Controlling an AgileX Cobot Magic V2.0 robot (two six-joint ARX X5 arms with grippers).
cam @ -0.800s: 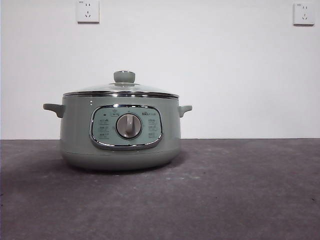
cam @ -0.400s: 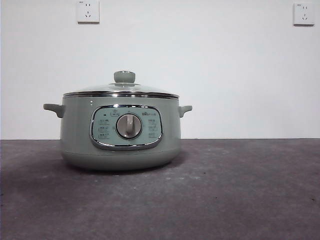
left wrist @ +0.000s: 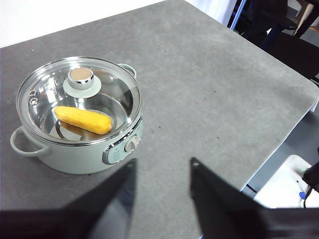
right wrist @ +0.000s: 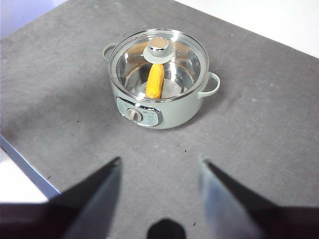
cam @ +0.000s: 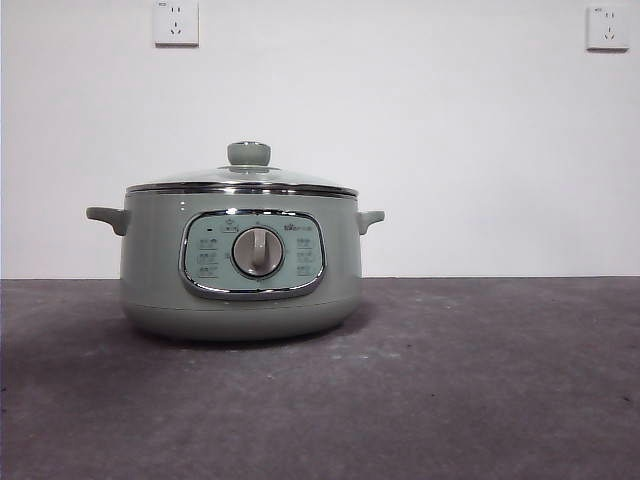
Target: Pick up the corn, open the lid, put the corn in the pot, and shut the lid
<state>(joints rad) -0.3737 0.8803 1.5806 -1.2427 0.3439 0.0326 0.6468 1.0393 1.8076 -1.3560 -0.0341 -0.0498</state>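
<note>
The sage-green pot (cam: 240, 265) stands on the grey table with its control panel and silver dial facing the front camera. The clear glass lid (cam: 242, 178) with its green knob sits shut on the pot. Through the glass, both wrist views show the yellow corn (left wrist: 82, 120) (right wrist: 155, 81) lying inside the pot (left wrist: 75, 149) (right wrist: 159, 94) under the lid (left wrist: 79, 82) (right wrist: 158, 50). My left gripper (left wrist: 162, 172) hangs open, high above the table and away from the pot. My right gripper (right wrist: 159, 169) is open too, raised well back from the pot. Neither gripper holds anything.
The grey table (cam: 480, 380) stretches around the pot. Its edges show in the wrist views, with a white object (left wrist: 284, 184) and dark furniture beyond the table's edge. Two wall sockets (cam: 176, 22) sit high on the white wall.
</note>
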